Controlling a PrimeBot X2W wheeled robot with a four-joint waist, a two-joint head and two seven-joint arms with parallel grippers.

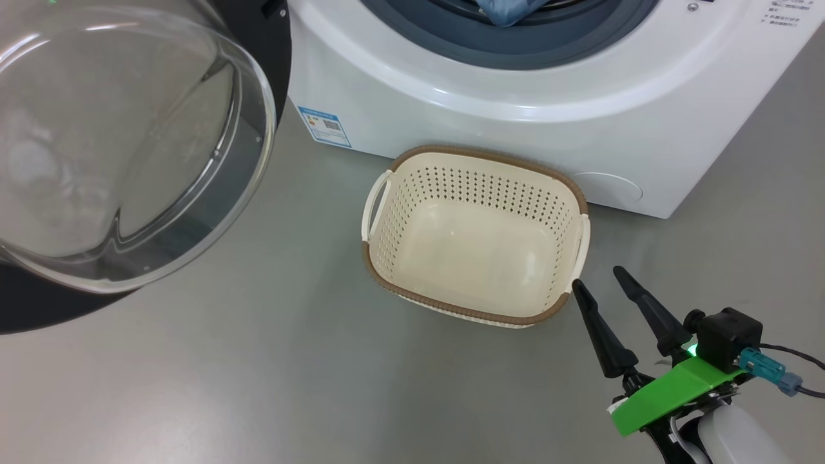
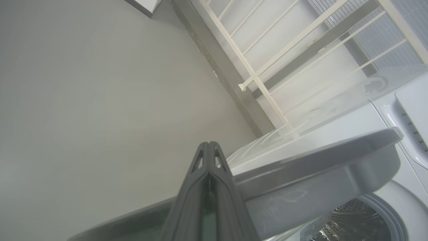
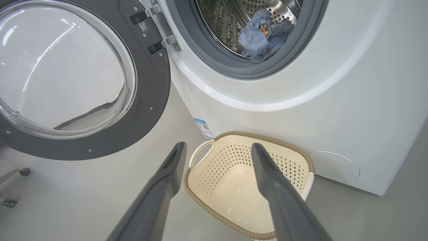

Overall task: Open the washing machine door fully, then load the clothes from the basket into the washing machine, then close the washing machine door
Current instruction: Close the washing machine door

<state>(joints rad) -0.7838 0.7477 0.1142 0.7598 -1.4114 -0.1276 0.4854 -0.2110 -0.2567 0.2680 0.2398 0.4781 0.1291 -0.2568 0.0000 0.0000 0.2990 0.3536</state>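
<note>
Holding my right hand [image 1: 596,277] released, its two dark fingers spread wide with nothing between them, I have it at the lower right of the head view, tips just beside the near right corner of the basket [image 1: 480,187]. The basket is bare inside and sits on the floor [image 1: 258,386] against the front of the washing machine [image 1: 515,96]. My left hand [image 2: 208,149] is clenched on nothing, fingers pressed together at the lower middle of its wrist view. The grey edge of the washing machine door [image 2: 317,157] runs across behind it, and I cannot tell whether they touch.

The clothes [image 3: 264,36] lie in the drum [image 3: 277,10] at the top of the right wrist view, low and close to the seal [image 3: 234,68]. They look soft and light and could flop over that lip, so I judge they may need a nudge inward.

The door stands swung wide at the upper left. Only closing seems left. It should be stiff and weighty, and its glossy rim offers no grip. I would push flat on the rim's far side, away from the hinge [image 3: 162,43], not on the bulging glass.
</note>
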